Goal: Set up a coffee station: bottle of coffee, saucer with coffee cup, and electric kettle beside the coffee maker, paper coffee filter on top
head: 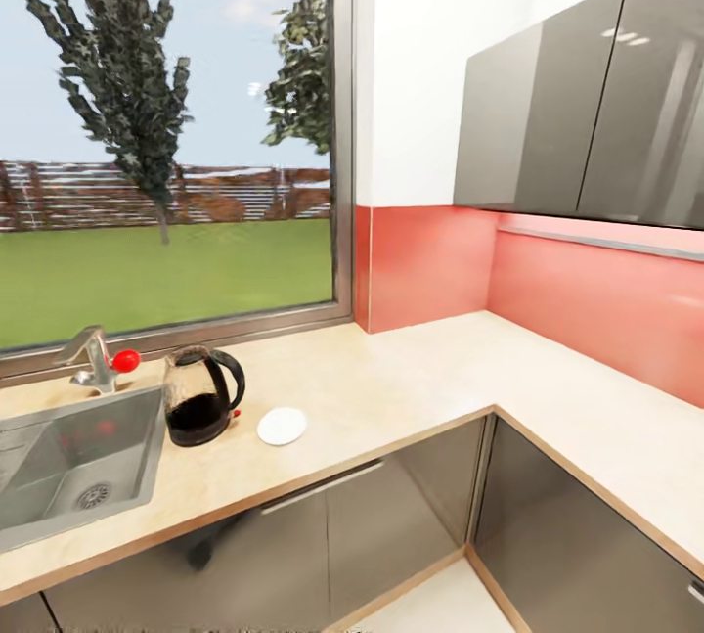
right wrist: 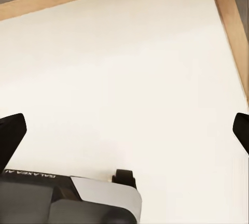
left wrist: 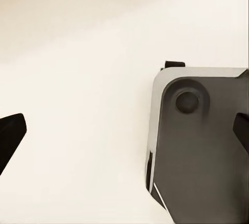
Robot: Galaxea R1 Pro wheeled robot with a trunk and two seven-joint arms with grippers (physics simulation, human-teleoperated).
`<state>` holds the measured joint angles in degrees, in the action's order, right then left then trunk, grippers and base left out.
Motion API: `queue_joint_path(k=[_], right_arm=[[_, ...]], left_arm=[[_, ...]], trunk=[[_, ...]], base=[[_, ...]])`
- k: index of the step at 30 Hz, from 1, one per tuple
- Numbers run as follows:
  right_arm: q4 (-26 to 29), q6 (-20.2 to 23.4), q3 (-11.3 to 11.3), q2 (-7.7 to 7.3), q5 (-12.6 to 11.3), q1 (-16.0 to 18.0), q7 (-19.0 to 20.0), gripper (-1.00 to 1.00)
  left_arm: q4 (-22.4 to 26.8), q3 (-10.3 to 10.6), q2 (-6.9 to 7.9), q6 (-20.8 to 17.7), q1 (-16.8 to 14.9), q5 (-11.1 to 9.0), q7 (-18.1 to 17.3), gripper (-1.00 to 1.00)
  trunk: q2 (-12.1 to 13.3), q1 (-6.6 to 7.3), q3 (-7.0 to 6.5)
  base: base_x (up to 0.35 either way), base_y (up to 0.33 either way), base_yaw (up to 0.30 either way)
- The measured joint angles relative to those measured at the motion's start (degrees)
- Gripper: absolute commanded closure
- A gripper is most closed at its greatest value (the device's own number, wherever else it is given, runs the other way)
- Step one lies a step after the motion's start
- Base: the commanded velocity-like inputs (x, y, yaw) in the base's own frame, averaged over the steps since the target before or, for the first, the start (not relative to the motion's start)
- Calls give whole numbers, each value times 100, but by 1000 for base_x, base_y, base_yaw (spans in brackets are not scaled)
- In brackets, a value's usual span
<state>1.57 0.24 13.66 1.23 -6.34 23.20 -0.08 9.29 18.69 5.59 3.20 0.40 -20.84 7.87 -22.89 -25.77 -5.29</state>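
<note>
Meanwhile, the electric kettle (head: 200, 396) is standing on the countertop (head: 411, 388) at the lower left of the head view, just beside the sink (head: 59, 467), with the saucer (head: 282, 426) lying near its right. Both wrist views are looking down at pale floor; the left gripper (left wrist: 124, 130) and right gripper (right wrist: 124, 130) are holding their fingertips wide apart, gripping nothing.

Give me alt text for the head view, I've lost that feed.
An L-shaped beige kitchen countertop under a large window, with a black electric kettle standing beside a steel sink and a small white saucer lying just beyond the kettle. A faucet with a red knob sits behind the sink. Grey wall cabinets hang over a pink backsplash.
</note>
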Motion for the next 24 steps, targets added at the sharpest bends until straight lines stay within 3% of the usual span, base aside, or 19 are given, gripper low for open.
queue_joint_path(k=[4,18,24], right_arm=[[0,0,0,0,0,0,0,-100],[0,0,0,0,0,0,0,-100],[1,0,0,12,0,-1,0,-100]], left_arm=[[-40,-10,0,383,0,-4,0,-100],[-46,-11,0,437,0,-12,1,-100],[-36,-11,0,440,0,-13,2,-100]], trunk=[[0,0,29],[1,0,128],[0,0,171]], base=[[0,-324,185],[0,-315,185],[0,-114,187]])
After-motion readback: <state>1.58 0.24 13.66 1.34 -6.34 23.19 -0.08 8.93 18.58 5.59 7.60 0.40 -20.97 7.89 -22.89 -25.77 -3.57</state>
